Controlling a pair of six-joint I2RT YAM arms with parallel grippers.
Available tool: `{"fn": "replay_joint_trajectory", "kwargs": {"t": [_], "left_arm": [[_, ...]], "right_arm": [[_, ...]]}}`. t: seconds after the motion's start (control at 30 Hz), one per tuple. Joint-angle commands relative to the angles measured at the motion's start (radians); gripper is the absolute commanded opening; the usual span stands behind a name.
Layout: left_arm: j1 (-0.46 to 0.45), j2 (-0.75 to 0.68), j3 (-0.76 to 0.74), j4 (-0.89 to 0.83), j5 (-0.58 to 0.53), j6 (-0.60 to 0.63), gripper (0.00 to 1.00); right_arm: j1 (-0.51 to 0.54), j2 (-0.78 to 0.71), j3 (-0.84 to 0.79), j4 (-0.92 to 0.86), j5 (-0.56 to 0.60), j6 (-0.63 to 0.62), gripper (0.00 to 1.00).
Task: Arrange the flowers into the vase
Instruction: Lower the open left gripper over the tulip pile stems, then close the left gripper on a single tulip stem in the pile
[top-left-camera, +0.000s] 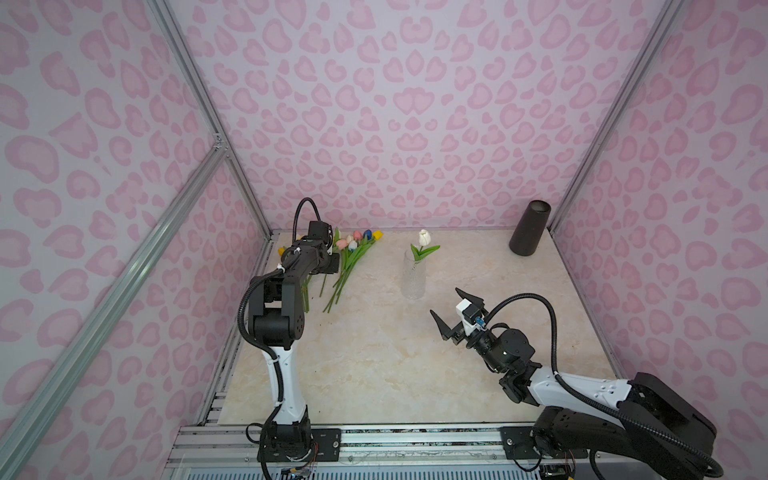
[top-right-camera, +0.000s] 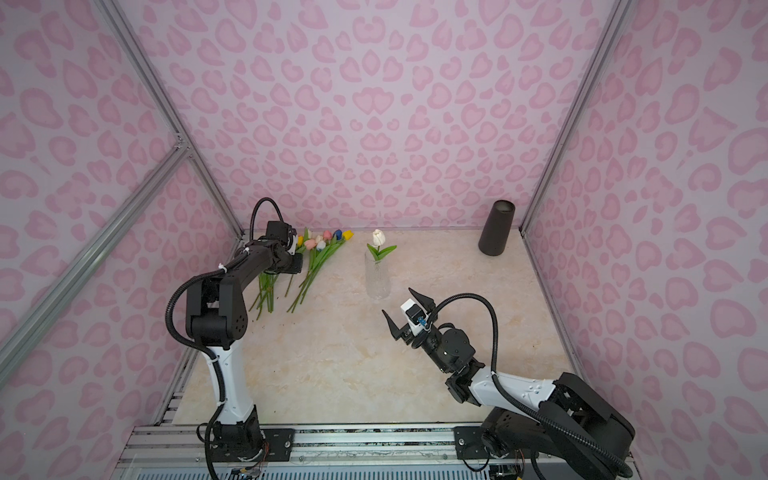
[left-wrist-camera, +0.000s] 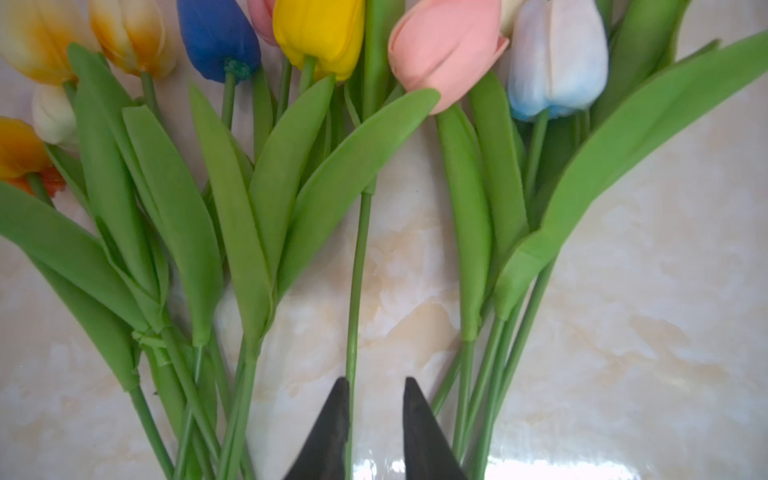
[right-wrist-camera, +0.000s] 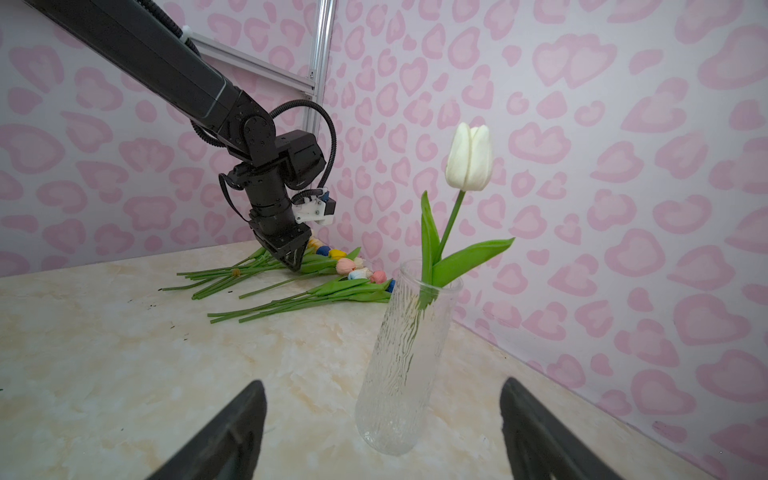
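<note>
Several flowers (top-left-camera: 353, 257) (top-right-camera: 320, 257) lie in a loose fan at the table's back left; their heads are yellow, pink, blue and cream. One white tulip (top-left-camera: 424, 237) (right-wrist-camera: 469, 158) stands in the clear ribbed glass vase (top-left-camera: 413, 278) (top-right-camera: 377, 278) (right-wrist-camera: 407, 361). My left gripper (left-wrist-camera: 376, 380) (right-wrist-camera: 296, 266) is down among the stems with its jaws a little apart. A single green stem (left-wrist-camera: 357, 291) runs between them, against one finger. My right gripper (top-left-camera: 444, 300) (top-right-camera: 397, 300) (right-wrist-camera: 384, 382) hovers wide open just in front of the vase, not touching it.
A dark tapered container (top-left-camera: 530, 228) (top-right-camera: 496, 228) stands in the back right corner. Pink patterned walls close the table (top-left-camera: 374, 365) on three sides. Metal rails run along its left and front edges.
</note>
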Motion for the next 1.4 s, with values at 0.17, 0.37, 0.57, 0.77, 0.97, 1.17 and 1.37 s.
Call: {"fn": "replay_joint_trajectory", "kwargs": {"t": [0.17, 0.37, 0.57, 0.77, 0.97, 1.17, 1.37], "left_arm": [[0.009, 0.122, 0.126, -0.079, -0.003, 0.011, 0.35], [0.009, 0.194, 0.227, -0.155, -0.019, 0.010, 0.35], [0.010, 0.240, 0.294, -0.216, -0.003, 0.015, 0.26], [0.006, 0.241, 0.293, -0.228, 0.011, 0.028, 0.12], [0.000, 0.204, 0.257, -0.219, -0.012, 0.022, 0.03], [-0.025, 0.077, 0.178, -0.175, -0.036, 0.015, 0.03], [-0.051, -0.085, 0.100, -0.154, -0.018, 0.007, 0.03]], "right_arm": [[0.000, -0.005, -0.008, 0.019, 0.003, -0.010, 0.87], [0.000, 0.002, -0.008, 0.026, 0.005, -0.013, 0.87], [0.000, 0.001, -0.008, 0.028, 0.015, -0.019, 0.87], [0.000, 0.003, -0.008, 0.034, 0.015, -0.020, 0.87], [0.000, -0.002, -0.011, 0.033, 0.017, -0.020, 0.87], [0.000, -0.008, -0.014, 0.034, 0.015, -0.017, 0.87], [0.000, -0.010, -0.016, 0.039, 0.014, -0.014, 0.87]]}}
